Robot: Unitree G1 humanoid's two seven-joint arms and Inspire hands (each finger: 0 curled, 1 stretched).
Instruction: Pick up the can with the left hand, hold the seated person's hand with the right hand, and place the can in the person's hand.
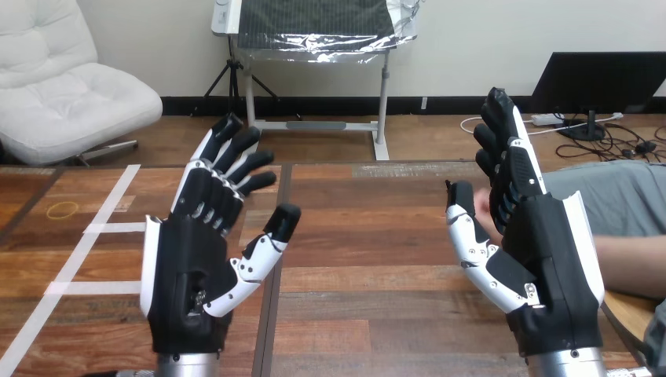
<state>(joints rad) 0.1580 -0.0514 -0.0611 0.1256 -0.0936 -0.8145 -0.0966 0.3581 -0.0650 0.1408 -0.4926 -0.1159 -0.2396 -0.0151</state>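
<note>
Logged left robot hand (187, 271) and right robot hand (550, 247) raised over worktop (369, 275), splayed open, empty; right likely staged beside person's forearm (632, 265) for holding.

You have both hands up over the wooden table (369, 236), fingers straight: left hand (184, 275) at 8 o'clock, right hand (550, 251) at 4 o'clock. The person's forearm (628, 263) enters from 3 o'clock; the person's hand (484, 210) lies partly hidden behind your right hand.
</note>
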